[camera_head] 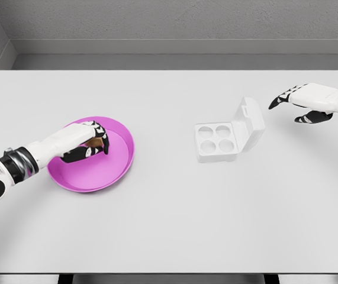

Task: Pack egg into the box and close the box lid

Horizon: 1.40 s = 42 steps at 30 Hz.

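A pink plate [112,168] lies on the left half of the white table. My left hand [92,144] is inside the plate, its fingers curled around a brown egg [95,142] that shows only in part between them. A white egg box [221,142] sits right of centre with four empty round cups, and its lid [248,122] stands open, tilted back to the right. My right hand [302,103] hovers open above the table, to the right of the lid and apart from it.
The white table [169,225] spreads wide around both objects, with its front edge near the bottom of the view. A grey wall runs behind the far edge.
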Tool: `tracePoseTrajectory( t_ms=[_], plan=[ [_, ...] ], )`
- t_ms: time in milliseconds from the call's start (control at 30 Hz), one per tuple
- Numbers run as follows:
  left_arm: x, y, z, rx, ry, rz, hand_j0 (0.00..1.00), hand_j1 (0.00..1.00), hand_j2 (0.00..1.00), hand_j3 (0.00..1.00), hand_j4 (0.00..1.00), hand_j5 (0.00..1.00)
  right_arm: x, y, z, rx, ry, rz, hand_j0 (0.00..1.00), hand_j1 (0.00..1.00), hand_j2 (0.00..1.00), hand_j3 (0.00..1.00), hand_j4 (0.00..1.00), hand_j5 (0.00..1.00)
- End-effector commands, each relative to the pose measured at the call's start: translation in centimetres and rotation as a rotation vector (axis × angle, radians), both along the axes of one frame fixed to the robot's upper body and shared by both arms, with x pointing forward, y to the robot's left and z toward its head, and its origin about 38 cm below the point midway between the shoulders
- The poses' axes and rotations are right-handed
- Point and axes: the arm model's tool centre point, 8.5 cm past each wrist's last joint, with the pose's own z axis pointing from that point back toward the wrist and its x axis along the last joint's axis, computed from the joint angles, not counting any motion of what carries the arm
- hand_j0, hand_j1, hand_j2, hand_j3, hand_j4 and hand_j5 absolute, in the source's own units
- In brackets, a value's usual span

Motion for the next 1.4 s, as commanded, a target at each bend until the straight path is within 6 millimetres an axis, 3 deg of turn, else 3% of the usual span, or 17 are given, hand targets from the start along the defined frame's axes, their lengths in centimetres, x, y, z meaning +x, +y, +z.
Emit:
tracePoseTrajectory(
  t_ms=[0,200,633,1367],
  plan=[
    [-0.1,-0.4,0.7,-0.008,-0.019,-0.010,0.24,0.24,0.24,0.24,0.24,0.24,0.0,0.0,0.1,0.006,-0.002,-0.002,0.74,0.74,0.74,0.74,0.74,0.74],
    [0.2,-1.5,2.1,-0.027,-0.063,-0.034,0.23,0.23,0.23,0.23,0.23,0.23,0.0,-0.1,0.0,0.005,0.000,-0.004,0.74,0.74,0.74,0.74,0.74,0.74],
    [0.7,-4.0,3.1,-0.077,-0.095,-0.068,0.22,0.22,0.22,0.22,0.22,0.22,0.0,0.0,0.2,0.006,-0.002,-0.003,0.74,0.74,0.74,0.74,0.74,0.74],
    [1.3,-11.2,3.5,-0.089,-0.130,-0.183,0.21,0.21,0.21,0.21,0.21,0.21,0.0,-0.1,0.1,0.005,-0.002,-0.002,0.74,0.74,0.74,0.74,0.74,0.74]
  ],
)
